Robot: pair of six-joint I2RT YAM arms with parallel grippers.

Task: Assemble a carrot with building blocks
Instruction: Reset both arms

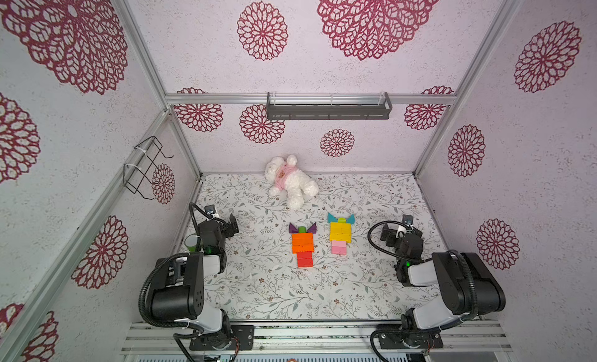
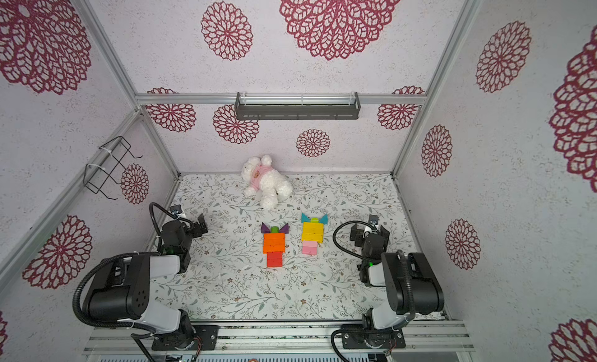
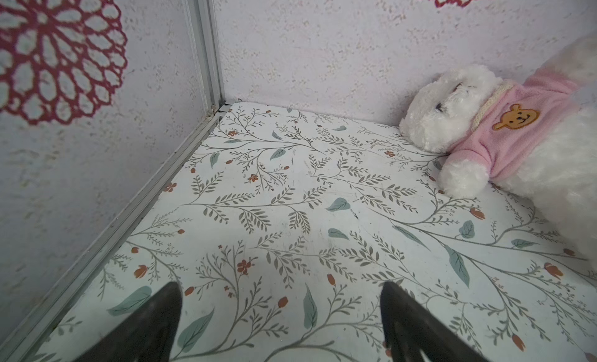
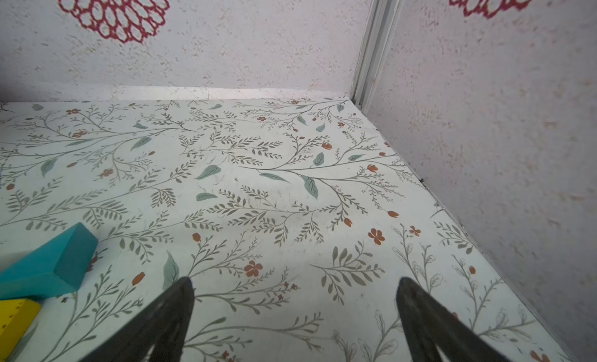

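Two flat figures made of building blocks lie mid-table in both top views. One has red bars [image 1: 304,259], orange bars [image 1: 302,242], a green cylinder [image 1: 302,229] and two purple triangles [image 1: 293,228]. Beside it on the right lie pink bars [image 1: 339,247], yellow bars [image 1: 340,231] and teal triangles [image 1: 351,219]. My left gripper [image 3: 279,289] hovers open over bare table at the left, well away from the blocks. At the right my right gripper [image 4: 295,286] is open and empty too. A teal triangle [image 4: 48,266] and a yellow bar [image 4: 16,318] show at the edge of its view.
A white plush bear [image 1: 290,181] in pink lies against the back wall, also seen in the left wrist view [image 3: 484,134]. A green cup [image 1: 193,242] stands by the left wall behind my left arm. A grey shelf [image 1: 328,108] and a wire rack [image 1: 145,169] hang on the walls.
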